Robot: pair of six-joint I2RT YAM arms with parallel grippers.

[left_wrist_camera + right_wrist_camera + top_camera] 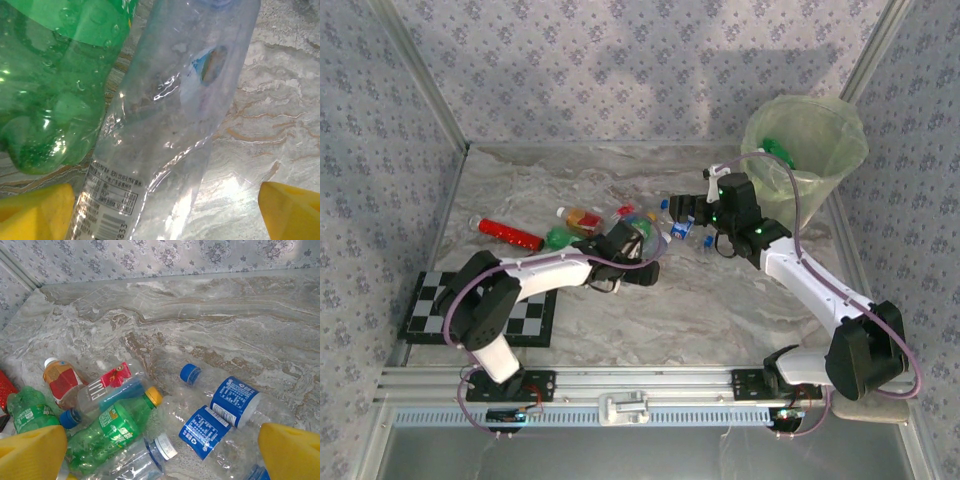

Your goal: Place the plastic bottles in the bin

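Several plastic bottles lie in a cluster mid-table: a red one (510, 233), a green one (560, 238) and an orange one (583, 218). My left gripper (645, 250) is down among them. In the left wrist view its yellow fingers (35, 207) stand wide apart around a clear crumpled bottle (170, 110), and a green bottle (50, 75) lies beside it. My right gripper (162, 450) hangs open over a green bottle with a yellow cap (110, 427) and two clear blue-labelled bottles (235, 400). The bin (840, 150) stands at the back right with a green bottle (780, 150) inside.
A black-and-white checkerboard (425, 300) lies at the front left under the left arm. Patterned walls close the table on three sides. The blue caps are all on bottles.
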